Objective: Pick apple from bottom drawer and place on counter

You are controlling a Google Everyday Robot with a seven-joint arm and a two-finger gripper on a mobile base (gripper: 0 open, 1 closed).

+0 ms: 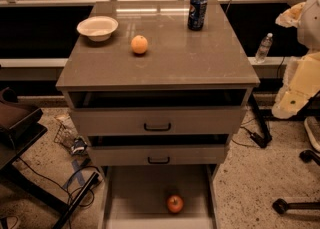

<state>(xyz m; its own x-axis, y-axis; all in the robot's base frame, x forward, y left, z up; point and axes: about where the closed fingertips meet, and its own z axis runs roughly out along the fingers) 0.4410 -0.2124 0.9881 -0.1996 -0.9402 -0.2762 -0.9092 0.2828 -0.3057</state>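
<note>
The apple [175, 204] is small and red-orange. It lies on the pale floor of the open bottom drawer [135, 198], near the drawer's front and right of its middle. The counter [175, 58] is the glossy grey-brown top of the drawer cabinet. Pale segments of my arm [297, 85] show at the right edge, beside the cabinet at counter height. My gripper itself is partly in view, far from the apple.
On the counter stand a white bowl [97, 27] at the back left, an orange [139, 44] and a blue soda can [197, 11] at the back right. Two handled drawers [157, 122] above stand slightly open. Cables and a dark stand [75, 200] lie left; a chair base [295, 205] right.
</note>
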